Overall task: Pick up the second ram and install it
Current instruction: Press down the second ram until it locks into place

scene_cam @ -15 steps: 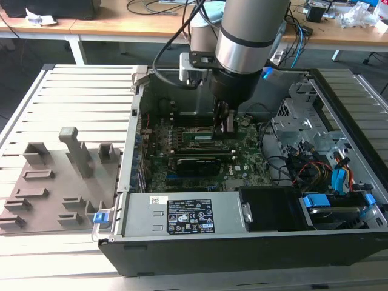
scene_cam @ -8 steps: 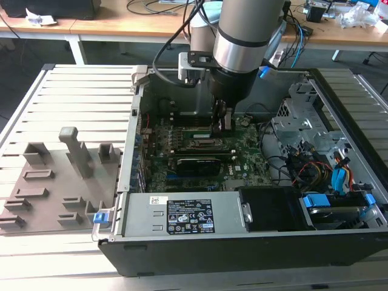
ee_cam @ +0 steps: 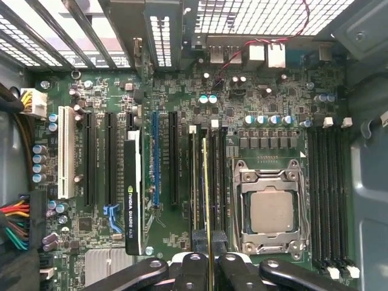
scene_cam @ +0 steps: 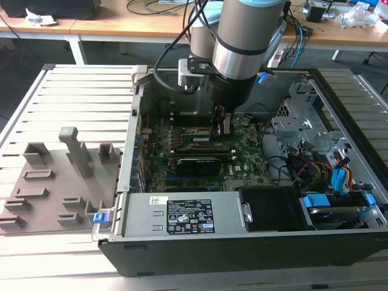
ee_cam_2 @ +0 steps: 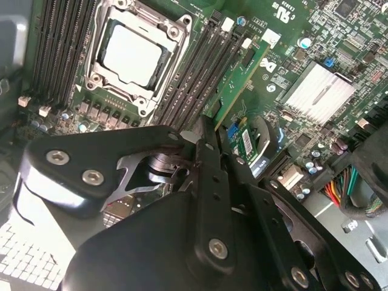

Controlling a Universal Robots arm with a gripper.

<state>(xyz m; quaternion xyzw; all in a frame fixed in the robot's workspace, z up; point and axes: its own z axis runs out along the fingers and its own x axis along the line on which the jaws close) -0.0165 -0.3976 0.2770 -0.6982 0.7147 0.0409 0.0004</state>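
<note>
One grey moulded parts tray (scene_cam: 54, 188) lies at the exterior view's left, beside the open black computer case (scene_cam: 254, 242). Inside, the tool (scene_cam: 220, 128) stands clamped on the second ram (ee_cam: 208, 200), a thin green circuit-board stick held on edge over the black memory slots (ee_cam: 203, 182), just beside the silver square processor socket (ee_cam: 271, 209). Judging by this, pickup is done and seating remains. Labels stay unread here.

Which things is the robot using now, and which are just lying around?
In the job: the gripper, shut on the second ram; the motherboard.
Just lying about: the black card, the silver processor socket, the coloured cables, the grey holder tray.
</note>
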